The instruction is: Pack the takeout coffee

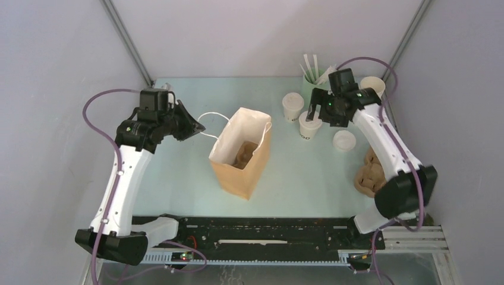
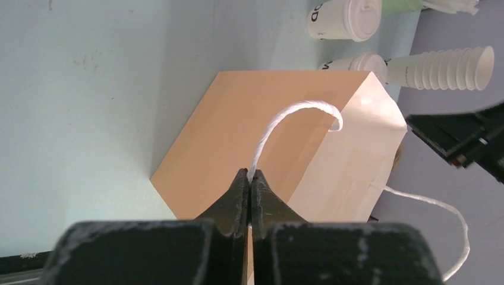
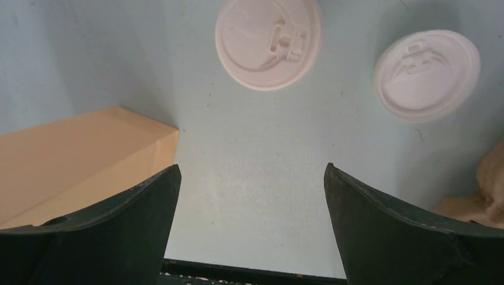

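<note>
Coffee's not packed yet: the nearer lidded cup (image 1: 309,126) and the far lidded cup (image 1: 292,107) both sit on the counter (image 1: 178,178), right of the brown bag (image 1: 238,172). The left tool (image 2: 249,174) is pinched tight on the bag's white string handle (image 2: 285,116). The right tool (image 3: 251,169) is spread wide with nothing in it, hovering by the nearer lidded cup. My worry: the bag mouth looks narrow (something brown's inside too), so a cup could clip the rim and tip. Too hard a squeeze might pop the lid.
</note>
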Tool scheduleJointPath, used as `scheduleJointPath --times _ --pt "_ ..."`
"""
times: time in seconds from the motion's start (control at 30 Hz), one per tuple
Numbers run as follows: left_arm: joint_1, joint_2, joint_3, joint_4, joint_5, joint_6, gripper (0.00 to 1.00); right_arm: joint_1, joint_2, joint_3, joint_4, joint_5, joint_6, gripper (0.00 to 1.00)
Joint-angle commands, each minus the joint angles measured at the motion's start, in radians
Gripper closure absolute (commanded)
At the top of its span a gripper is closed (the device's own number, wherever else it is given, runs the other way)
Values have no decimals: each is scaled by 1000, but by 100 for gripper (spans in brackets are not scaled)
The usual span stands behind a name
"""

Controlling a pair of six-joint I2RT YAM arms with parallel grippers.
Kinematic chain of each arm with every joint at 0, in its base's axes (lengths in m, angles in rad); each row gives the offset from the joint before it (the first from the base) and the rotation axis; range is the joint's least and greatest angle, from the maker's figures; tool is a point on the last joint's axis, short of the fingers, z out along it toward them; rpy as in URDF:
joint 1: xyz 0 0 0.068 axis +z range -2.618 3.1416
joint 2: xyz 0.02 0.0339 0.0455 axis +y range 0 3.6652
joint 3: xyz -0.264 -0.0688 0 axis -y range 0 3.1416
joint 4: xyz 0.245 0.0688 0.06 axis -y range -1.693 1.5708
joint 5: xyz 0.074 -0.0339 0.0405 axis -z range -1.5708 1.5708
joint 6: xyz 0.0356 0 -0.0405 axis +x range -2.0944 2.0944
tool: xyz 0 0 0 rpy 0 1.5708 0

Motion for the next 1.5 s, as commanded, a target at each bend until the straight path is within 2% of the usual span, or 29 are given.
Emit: scheduleJointPath --times 0.0,0.07,0.2,0.43,0.5,0.77,0.97,1.23,1.47 --pt "51 -61 7 -42 21 34 100 -1 124 157 -44 9 -34 2" --pt "61 -80 -10 -36 39 42 99 -2 172 186 -56 12 -48 3" --pt "63 -89 -19 8 118 50 93 -1 240 223 -72 46 -93 3" --pt "61 -77 46 -7 159 58 72 2 359 308 -125 56 -210 2" --pt "60 -90 50 -21 148 60 65 5 379 306 -99 36 -228 0" --pt "60 -102 60 -61 163 58 52 9 438 320 -26 31 -211 0" --pt "59 -107 60 -70 173 62 38 20 460 320 4 77 -223 0" --pt "59 -96 60 -77 188 71 35 24 481 336 13 108 -247 5" --pt "60 -94 52 -80 196 75 32 31 501 355 21 103 -259 2"
